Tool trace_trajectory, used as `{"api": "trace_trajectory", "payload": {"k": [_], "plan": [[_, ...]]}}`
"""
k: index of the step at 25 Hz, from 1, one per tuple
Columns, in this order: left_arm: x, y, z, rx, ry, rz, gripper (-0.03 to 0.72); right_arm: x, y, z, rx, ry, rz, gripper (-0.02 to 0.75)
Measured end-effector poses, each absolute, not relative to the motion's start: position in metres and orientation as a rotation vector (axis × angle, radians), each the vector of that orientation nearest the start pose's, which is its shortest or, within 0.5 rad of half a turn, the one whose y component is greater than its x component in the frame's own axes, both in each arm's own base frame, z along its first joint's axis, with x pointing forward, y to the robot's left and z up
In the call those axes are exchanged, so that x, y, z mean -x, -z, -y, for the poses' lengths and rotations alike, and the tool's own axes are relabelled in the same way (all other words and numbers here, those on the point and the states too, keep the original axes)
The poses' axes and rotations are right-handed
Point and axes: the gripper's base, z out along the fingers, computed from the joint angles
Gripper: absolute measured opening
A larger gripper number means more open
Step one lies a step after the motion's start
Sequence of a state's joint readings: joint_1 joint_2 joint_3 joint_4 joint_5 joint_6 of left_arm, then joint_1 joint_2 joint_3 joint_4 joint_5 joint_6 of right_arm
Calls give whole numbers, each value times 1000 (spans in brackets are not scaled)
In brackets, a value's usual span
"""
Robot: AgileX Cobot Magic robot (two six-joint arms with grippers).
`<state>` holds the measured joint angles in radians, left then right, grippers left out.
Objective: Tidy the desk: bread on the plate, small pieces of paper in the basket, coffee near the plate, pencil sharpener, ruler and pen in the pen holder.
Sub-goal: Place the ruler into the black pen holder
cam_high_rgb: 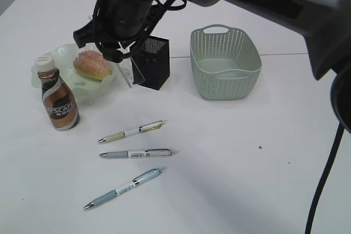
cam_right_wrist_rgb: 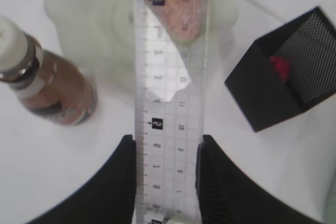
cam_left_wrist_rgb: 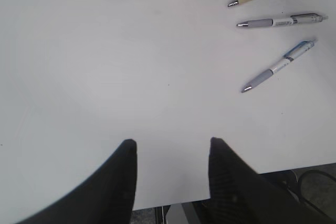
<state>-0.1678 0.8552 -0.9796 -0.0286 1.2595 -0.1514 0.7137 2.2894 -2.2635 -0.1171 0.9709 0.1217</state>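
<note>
A: Where is the ruler [cam_right_wrist_rgb: 169, 124]?

B: Pinched by its edges in the right pincer [cam_right_wrist_rgb: 167, 150], held in the air above the worktop [cam_high_rgb: 230, 152]. In the right wrist view its long axis runs straight out from between the fingers, the far end pointing at the bread [cam_right_wrist_rgb: 176, 3] on the plate [cam_right_wrist_rgb: 89, 30].

A: And from outside?

B: There the ruler [cam_high_rgb: 130, 72] slants down beside the pen holder [cam_high_rgb: 153, 61], lower end toward the holder's base. I cannot tell whether it touches the holder.

A: The other pincer?

B: The left pincer [cam_left_wrist_rgb: 170, 148] is spread with nothing between its fingers, well above a bare part of the worktop near its edge.

A: The rest?

B: The coffee [cam_high_rgb: 57, 102] stands upright just beside the plate. Inside the pen holder the wrist view shows something red [cam_right_wrist_rgb: 280, 66]; I cannot tell what. The basket [cam_high_rgb: 225, 64] sits to the right of the holder. Three pens lie well apart from the holder: the upper pen [cam_high_rgb: 131, 131] and the lower pen [cam_high_rgb: 125, 188] slant, tips lower left, and the middle pen [cam_high_rgb: 137, 153] lies nearly level, tip to the left.
</note>
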Motion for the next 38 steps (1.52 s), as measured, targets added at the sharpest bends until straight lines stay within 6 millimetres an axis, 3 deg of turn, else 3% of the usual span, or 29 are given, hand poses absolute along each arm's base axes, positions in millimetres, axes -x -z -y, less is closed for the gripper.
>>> {"api": "trace_trajectory", "payload": {"k": [15,25,31,33,38], "plan": [[-128,-357,24,-20,150,-2626,326,-429,-315,-338,745,-181,-1808,226],[-128,-357,24,-20,150,-2626,324,-458,-315,-306,708,-134,-1672,226],[-128,-357,24,-20,142,-2625,323,-449,-314,-290,743,-160,-1561,225],[-128,-357,23,-20,133,-2625,323,-442,-319,-279,739,-198,-1480,225],[-128,-357,22,-21,125,-2624,323,-434,-311,-246,664,-306,-1335,225]]}}
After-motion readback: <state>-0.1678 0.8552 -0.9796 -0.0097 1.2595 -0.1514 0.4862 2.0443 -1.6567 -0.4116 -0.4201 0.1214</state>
